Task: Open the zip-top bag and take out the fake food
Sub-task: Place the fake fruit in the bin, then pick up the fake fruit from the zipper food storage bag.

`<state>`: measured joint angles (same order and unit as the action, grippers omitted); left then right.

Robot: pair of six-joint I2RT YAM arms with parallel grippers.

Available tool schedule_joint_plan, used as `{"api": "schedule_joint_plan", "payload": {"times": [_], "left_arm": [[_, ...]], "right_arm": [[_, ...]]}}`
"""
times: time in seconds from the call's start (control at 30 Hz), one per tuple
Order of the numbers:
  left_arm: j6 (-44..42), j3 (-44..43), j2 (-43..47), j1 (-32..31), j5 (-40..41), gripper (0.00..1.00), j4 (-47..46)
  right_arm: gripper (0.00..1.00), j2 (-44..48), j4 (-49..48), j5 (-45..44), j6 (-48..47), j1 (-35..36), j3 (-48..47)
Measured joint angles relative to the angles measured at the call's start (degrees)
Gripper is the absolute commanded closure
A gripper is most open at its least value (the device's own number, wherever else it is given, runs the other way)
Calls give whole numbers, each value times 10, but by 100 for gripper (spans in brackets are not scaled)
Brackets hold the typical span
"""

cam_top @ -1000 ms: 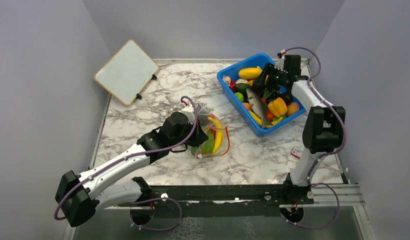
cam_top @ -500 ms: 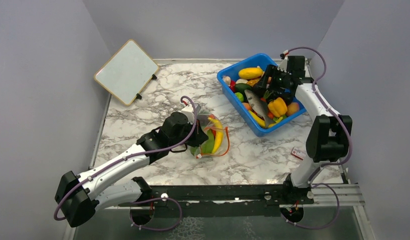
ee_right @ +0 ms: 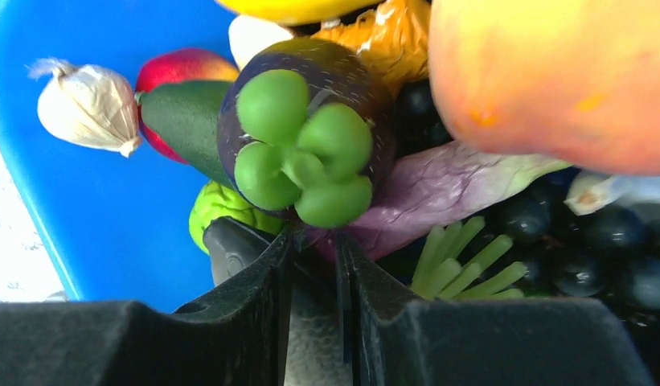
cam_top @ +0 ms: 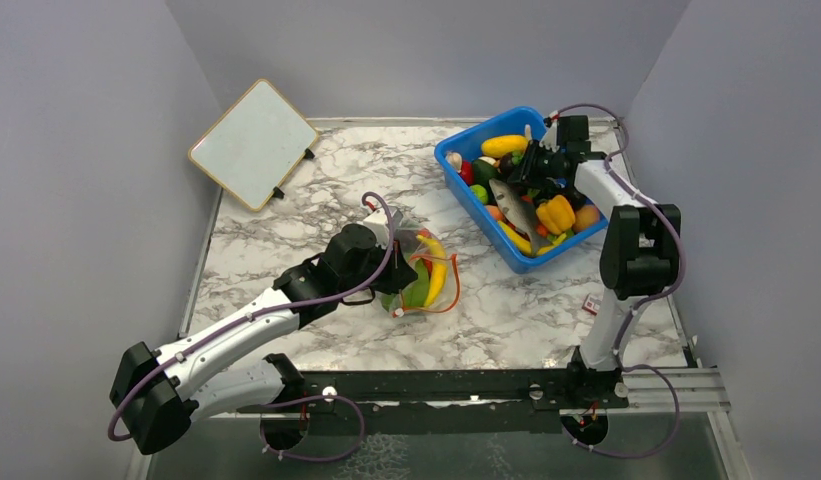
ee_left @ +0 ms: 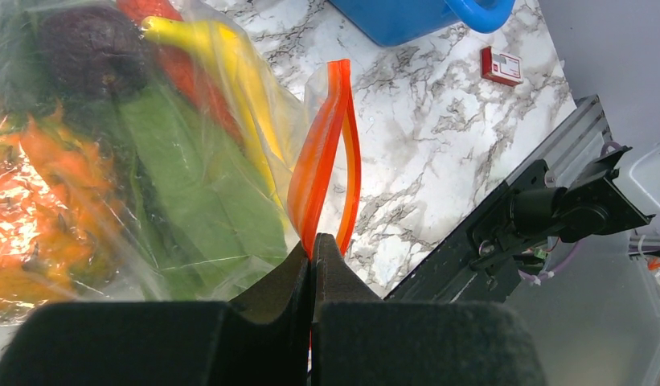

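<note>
The clear zip-top bag (cam_top: 422,276) lies mid-table with its mouth parted; its red-orange zip strip (ee_left: 322,153) loops open. Inside I see fake food: a yellow banana (ee_left: 230,72), a green leaf (ee_left: 206,185), an orange pineapple (ee_left: 37,201). My left gripper (ee_left: 313,241) is shut on the strip's near end; it also shows in the top view (cam_top: 394,264). My right gripper (cam_top: 521,165) is inside the blue bin (cam_top: 448,158). Its jaws stand a narrow gap apart (ee_right: 313,241) with nothing between them, just below a purple mangosteen (ee_right: 310,137).
The bin holds several toy foods, among them a grey fish (cam_top: 516,210), a yellow pepper (cam_top: 556,213) and garlic (ee_right: 89,104). A whiteboard (cam_top: 253,143) lies at the back left. A small red-and-white card (cam_top: 592,305) lies near the right arm. A metal rail (cam_top: 466,385) runs along the near edge.
My right wrist has come down a little over the bin. My left arm and the bag have not moved.
</note>
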<state>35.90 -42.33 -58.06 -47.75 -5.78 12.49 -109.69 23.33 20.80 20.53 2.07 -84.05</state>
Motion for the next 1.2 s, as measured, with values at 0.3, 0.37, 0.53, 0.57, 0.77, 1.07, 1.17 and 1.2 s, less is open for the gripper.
{"api": "schedule_joint_plan", "payload": {"times": [0.3,0.37,0.53,0.57,0.77,1.07,1.17,1.2], "left_arm": [[0,0,0,0,0,100,0],[0,0,0,0,0,100,0],[0,0,0,0,0,100,0],[0,0,0,0,0,100,0],[0,0,-1,0,0,100,-4],[4,0,-12,0,-3,100,-15],[5,0,-18,0,-6,100,-18],[5,0,-19,0,-7,100,-19]], "right_arm": [[62,32,10,-13,-1,16,15],[59,68,9,-16,1,16,32],[54,205,-57,4,10,16,136],[54,237,-86,21,19,15,174],[52,371,-280,129,80,28,423],[51,520,-402,121,114,146,562],[50,540,-419,95,139,191,585],[49,544,-423,85,146,205,595]]}}
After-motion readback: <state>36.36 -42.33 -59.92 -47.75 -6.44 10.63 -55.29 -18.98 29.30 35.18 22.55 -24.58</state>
